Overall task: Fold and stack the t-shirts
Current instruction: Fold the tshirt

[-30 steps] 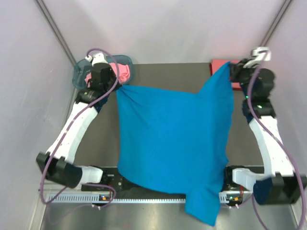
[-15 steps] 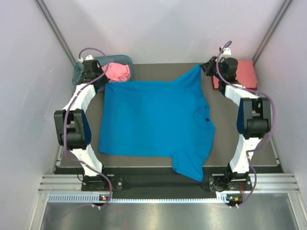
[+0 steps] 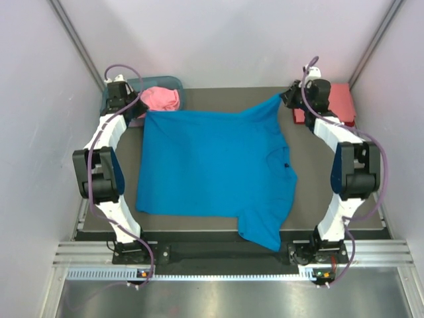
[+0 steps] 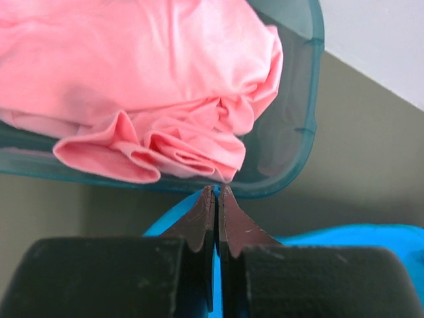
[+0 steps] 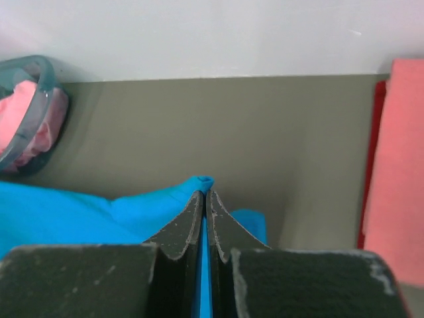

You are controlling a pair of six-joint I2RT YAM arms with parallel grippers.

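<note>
- Bright blue cloth t-shirt (image 3: 212,165) lies spread nearly flat across the middle of the dark olive table (image 3: 318,192). Its neckline faces the right side, and one sleeve reaches toward the table's near edge.
- Its two far corners are both pinched. The left gripper (image 3: 138,114) is clamped on the far-left corner. In the left wrist view the fingers (image 4: 199,222) meet tip to tip, with blue cloth under and between them.
- The right gripper (image 3: 283,98) is closed tight on the far-right corner. A blue tip pokes out just above its fingers (image 5: 182,228), and that corner is drawn up toward the back of the table.
- The translucent blue-grey plastic basket (image 3: 169,82) sits at the far-left corner, just beside the left gripper.
- The basket holds a crumpled pink cloth t-shirt (image 3: 161,99). Ruffled folds of it hang over the near rim.
- A coral-red cloth t-shirt (image 3: 339,101) lies folded flat at the far-right corner, outside any container and just beside the right gripper.
</note>
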